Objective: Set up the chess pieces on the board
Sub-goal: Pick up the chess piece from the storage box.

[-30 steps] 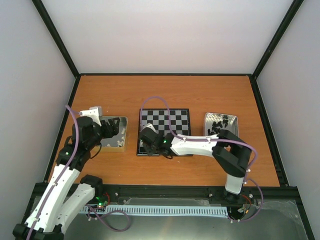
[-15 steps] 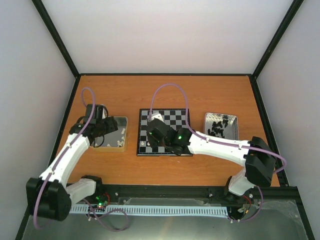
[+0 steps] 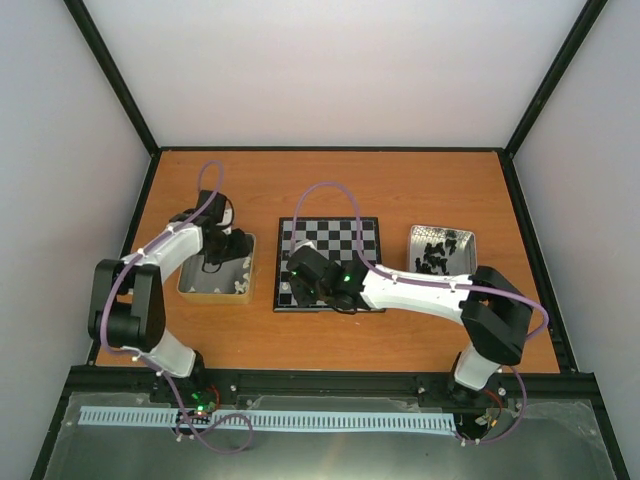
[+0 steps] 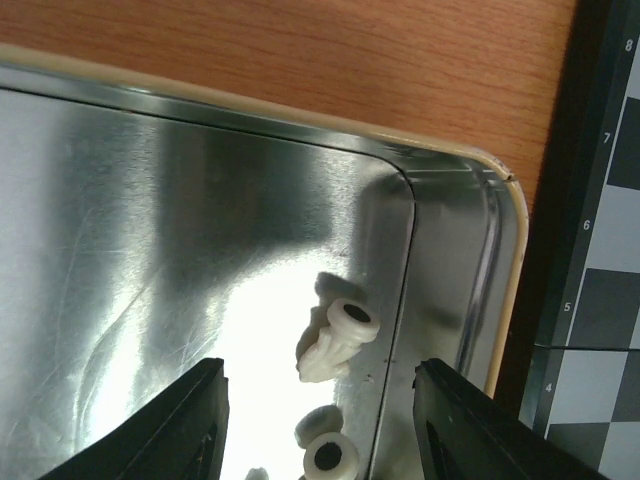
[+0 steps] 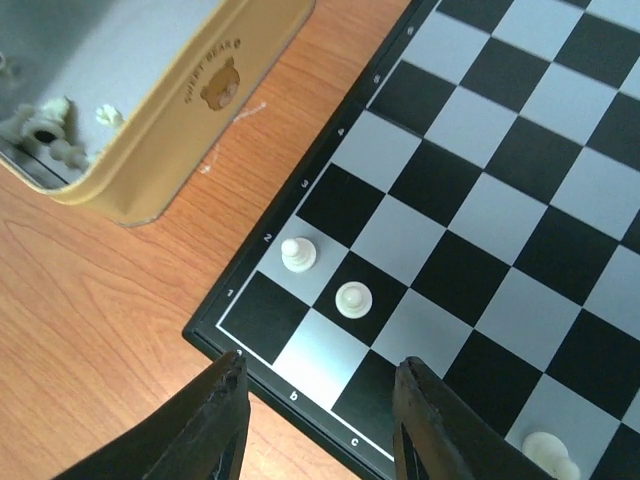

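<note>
The board (image 3: 345, 235) lies mid-table. Two cream-white pawns (image 5: 299, 255) (image 5: 353, 299) stand near its near-left corner, and a third white piece (image 5: 545, 452) stands further along the near side. My right gripper (image 5: 320, 400) hovers open over that corner (image 3: 292, 290) with nothing between its fingers. My left gripper (image 3: 232, 248) is low inside the left tin (image 4: 150, 200), open (image 4: 320, 420). Below and between its fingers lie two white pieces on their sides (image 4: 337, 340) (image 4: 325, 450), untouched. More white pieces (image 3: 240, 283) lie along the tin's near edge.
A second metal tin (image 3: 468, 240) with several black pieces (image 3: 435, 255) stands right of the board. The left tin's cream wall (image 5: 180, 100) sits close to the board's left rim (image 4: 600, 250). Black frame rails border the wooden table.
My left arm has swung so its gripper sits further back and right inside the left tin, with its jaws narrower. My right gripper has stayed over the board's near-left corner, shifting only slightly.
</note>
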Robot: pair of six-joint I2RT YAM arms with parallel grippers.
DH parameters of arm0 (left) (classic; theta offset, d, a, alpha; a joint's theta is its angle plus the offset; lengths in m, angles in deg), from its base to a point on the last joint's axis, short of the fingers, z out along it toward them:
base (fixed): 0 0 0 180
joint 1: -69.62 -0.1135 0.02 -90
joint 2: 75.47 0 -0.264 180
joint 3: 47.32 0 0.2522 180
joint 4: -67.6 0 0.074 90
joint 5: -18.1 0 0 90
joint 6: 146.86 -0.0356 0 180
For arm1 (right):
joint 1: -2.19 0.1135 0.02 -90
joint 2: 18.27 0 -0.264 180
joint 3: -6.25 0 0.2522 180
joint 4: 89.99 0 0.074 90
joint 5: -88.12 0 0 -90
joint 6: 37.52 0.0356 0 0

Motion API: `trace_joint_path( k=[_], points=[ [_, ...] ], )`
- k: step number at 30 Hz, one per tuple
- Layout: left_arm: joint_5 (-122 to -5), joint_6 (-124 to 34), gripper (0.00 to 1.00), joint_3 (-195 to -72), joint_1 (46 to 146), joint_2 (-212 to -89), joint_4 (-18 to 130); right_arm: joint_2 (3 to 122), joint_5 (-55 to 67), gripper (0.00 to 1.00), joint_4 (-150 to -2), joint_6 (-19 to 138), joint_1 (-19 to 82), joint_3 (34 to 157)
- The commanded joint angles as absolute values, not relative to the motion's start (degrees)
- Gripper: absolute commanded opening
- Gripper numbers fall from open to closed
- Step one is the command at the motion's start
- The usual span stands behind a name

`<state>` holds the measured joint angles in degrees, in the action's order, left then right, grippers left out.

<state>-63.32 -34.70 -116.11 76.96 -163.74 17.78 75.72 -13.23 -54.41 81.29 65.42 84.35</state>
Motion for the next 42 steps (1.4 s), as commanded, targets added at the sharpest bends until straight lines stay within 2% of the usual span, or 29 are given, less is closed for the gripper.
trace_joint_path(
  k=[1, 6, 9, 11, 12, 17, 21, 24, 29, 35, 36, 40, 42],
  points=[
    [-60.01, -37.73, 0.51, -119.31, 76.48, -166.6, 17.57, 78.07, -12.52, 0.41, -55.48, 81.59, 64.8, 85.45],
    [-57.74, -38.89, 0.49, -119.53, 76.48, -170.24, 17.41, 79.28, -11.74, 0.41, -56.15, 81.07, 63.4, 85.62],
    [-58.8, -39.05, 0.37, -119.43, 76.53, -171.21, 16.94, 79.47, -10.66, 0.4, -56.6, 80.58, 62.36, 85.57],
    [-58.85, -39.16, 0.24, -119.05, 76.48, -171.39, 17.17, 79.71, -9.91, 0.4, -56.63, 80.38, 61.72, 85.47],
    [-58.81, -39.11, 0.23, -118.98, 76.48, -171.58, 17.25, 79.72, -9.57, 0.4, -56.65, 80.3, 61.48, 85.42],
    [-62.0, -38.29, 0.26, -119.27, 76.48, -173.31, 16.92, 79.74, -8.53, 0.39, -56.98, 80.19, 60.85, 85.04],
    [-66.66, -36.99, 0.35, -119.96, 76.48, -174.53, 15.77, 79.6, -8.39, 0.39, -57.12, 80.23, 60.73, 84.97],
    [-67.26, -36.57, 0.35, -120.23, 76.48, -175.16, 15.75, 79.63, -8.32, 0.38, -57.24, 80.17, 60.72, 84.96],
    [-66.27, -36.12, 0.3, -120.59, 76.48, -175.51, 16.13, 79.47, -8.43, 0.38, -57.5, 80.14, 60.64, 84.47],
    [-64.75, -35.14, 0.35, -122.87, 76.48, -178.03, 15.91, 78.26, -8.43, 0.37, -58.73, 80.37, 60.64, 83.31],
    [-65.09, -35.0, 0.33, -123.07, 76.48, -178.23, 15.9, 78.09, -8.47, 0.36, -58.68, 80.53, 60.62, 83.27],
    [-65.35, -35.06, 0.15, -122.38, 76.48, -178.11, 15.98, 76.47, -9.15, 0.35, -59.29, 81.57, 60.64, 82.18],
    [-65.52, -35.2, 0.11, -121.23, 76.48, -177.36, 16.12, 75.31, -10.17, 0.35, -59.6, 82.06, 60.64, 81.43]
  ],
)
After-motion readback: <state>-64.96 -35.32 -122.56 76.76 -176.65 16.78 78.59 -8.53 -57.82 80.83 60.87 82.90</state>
